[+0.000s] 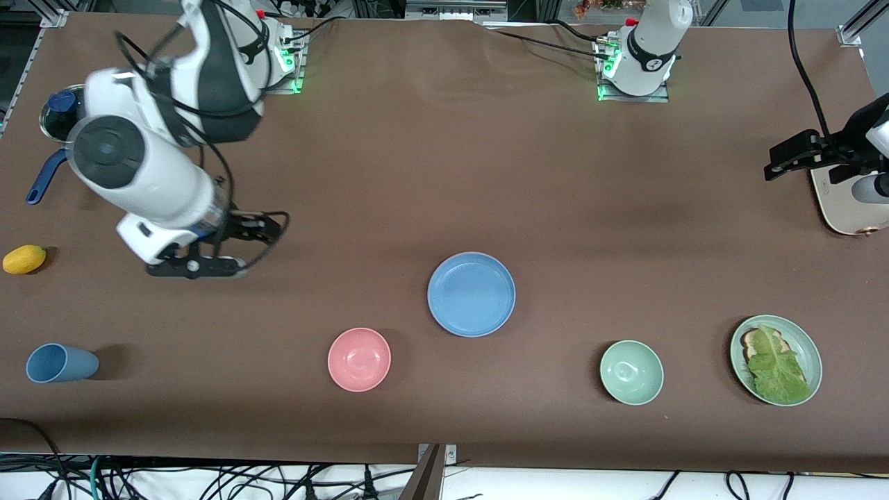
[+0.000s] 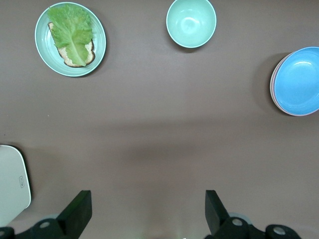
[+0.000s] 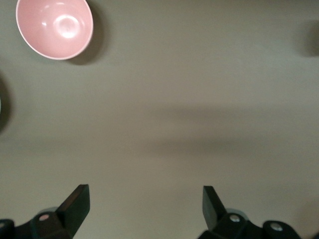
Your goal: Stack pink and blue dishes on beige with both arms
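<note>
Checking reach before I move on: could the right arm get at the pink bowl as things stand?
Probably yes. The right hand is open over bare table, and nothing stands between it and the pink bowl.

**Hidden and cut off**

Blue plate [image 1: 471,294] tops the stack; only thin rim edges of the plates under it show in the left wrist view, colours too faint to tell. White board [image 1: 849,203] at the left arm's end cut by the picture edge, partly covered by the left gripper [image 1: 788,158]. Glass jar [image 1: 61,111] and blue handle [image 1: 46,178] half hidden by the right arm [image 1: 146,163].
</note>
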### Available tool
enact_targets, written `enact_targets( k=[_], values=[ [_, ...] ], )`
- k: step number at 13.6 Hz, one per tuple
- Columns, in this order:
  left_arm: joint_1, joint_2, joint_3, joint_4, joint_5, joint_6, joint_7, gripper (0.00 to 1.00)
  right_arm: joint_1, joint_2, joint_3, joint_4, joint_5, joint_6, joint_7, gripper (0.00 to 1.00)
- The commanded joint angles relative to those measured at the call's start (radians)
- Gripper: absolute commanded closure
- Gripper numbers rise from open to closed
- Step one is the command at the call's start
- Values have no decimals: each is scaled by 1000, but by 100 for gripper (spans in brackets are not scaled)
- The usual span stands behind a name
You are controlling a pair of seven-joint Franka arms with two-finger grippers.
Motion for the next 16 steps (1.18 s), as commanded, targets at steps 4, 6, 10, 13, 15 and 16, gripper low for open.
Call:
enact_targets(
  k=[4, 6, 10, 13, 15, 16],
  values=[
    [2, 4, 0, 18, -22, -1, 12, 0, -161, -176, 62, -59, 7, -151, -172, 0],
    [2, 4, 1, 18, -22, 0, 12, 0, -247, -225, 108, -62, 5, -199, -197, 0],
    [2, 4, 1, 18, -22, -1, 11, 0, -401, -301, 236, -88, -19, -237, -218, 0],
    [2, 4, 1, 18, -22, -1, 12, 0, -484, -323, 357, -111, -108, -225, -223, 0],
    [2, 4, 1, 18, -22, -1, 12, 0, -496, -325, 362, -113, -94, -227, -221, 0],
    [2, 4, 1, 18, -22, -1, 12, 0, -496, -325, 360, -113, -78, -230, -220, 0]
  ],
)
